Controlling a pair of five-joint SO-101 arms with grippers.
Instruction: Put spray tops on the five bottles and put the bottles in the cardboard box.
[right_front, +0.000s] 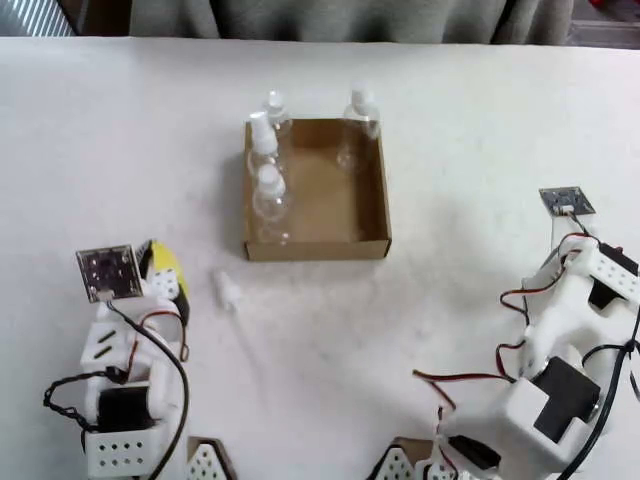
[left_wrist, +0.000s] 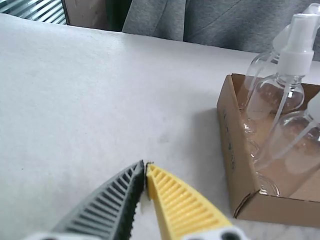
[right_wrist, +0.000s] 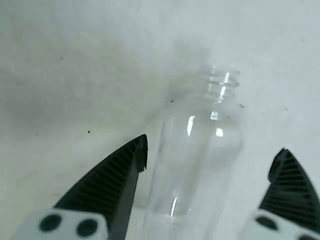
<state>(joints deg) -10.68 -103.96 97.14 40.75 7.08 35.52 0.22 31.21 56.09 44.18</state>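
Left arm (right_front: 125, 400), right arm (right_front: 555, 395): white printed shells, black servos, red/black cables. Left gripper (left_wrist: 145, 167) fingers grey/yellow ribbed; right gripper (right_wrist: 212, 145) black.

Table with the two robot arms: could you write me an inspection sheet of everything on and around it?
Surface: white table, a few faint specks.
Job's things: box with four topped bottles standing in it; one loose spray top lying on the table near the box; one uncapped bottle lying on the table.
Clutter: nothing seen.
Grippers: left gripper shut, empty; right gripper open, its jaws either side of the uncapped bottle, not touching it.
Cables: loose cables loop over both arms.
Surroundings: grey curtain behind the table.
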